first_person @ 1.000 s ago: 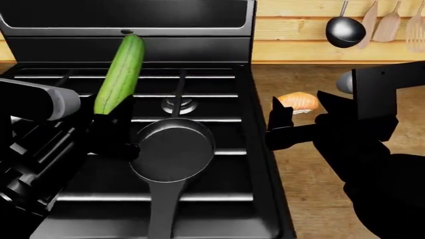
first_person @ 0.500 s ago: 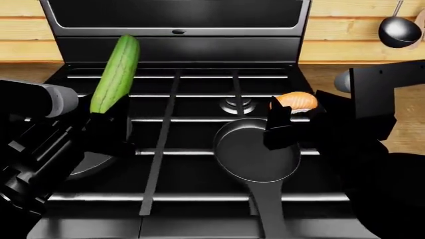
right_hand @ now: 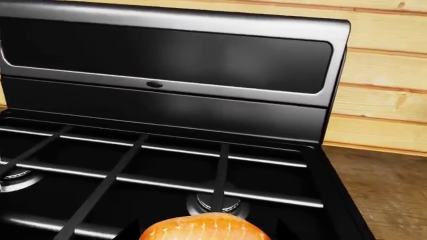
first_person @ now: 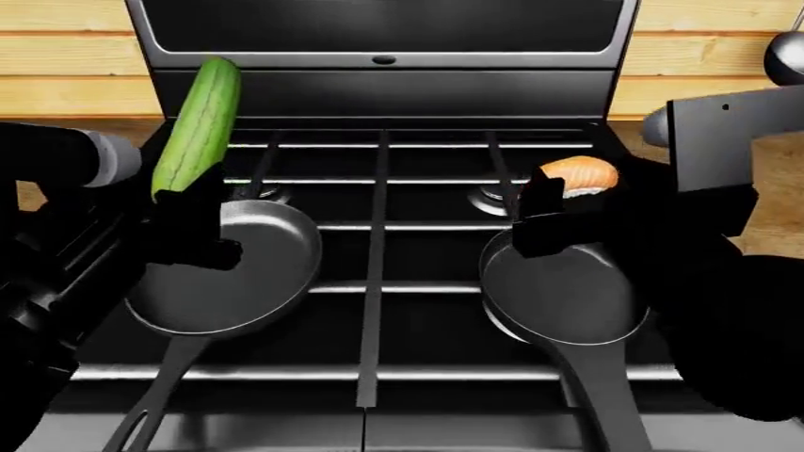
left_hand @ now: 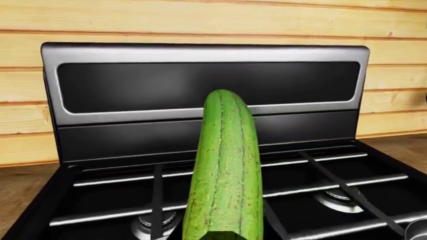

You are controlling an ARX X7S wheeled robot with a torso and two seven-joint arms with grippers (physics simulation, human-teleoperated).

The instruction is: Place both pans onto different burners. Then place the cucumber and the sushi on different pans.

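A: Where do the two pans stand?

B: Both are on the black stove. The left pan lies on the near left grate and the right pan on the near right grate, both with the handle pointing toward the near edge. They are well apart, with the middle bar of the grate between them.

A: And the cucumber?

B: The left gripper pinches the cucumber at its lower end. The cucumber stands almost upright, a little tilted, above the far left rim of the left pan. In the left wrist view the cucumber rises in front of the stove back panel, with a burner beside its base.

A: What does the right gripper hold?

B: The right gripper is pressed on the sushi, orange side up, above the far edge of the right pan. The right wrist view shows the sushi near a far right burner. A wooden worktop lies to the right of the stove.
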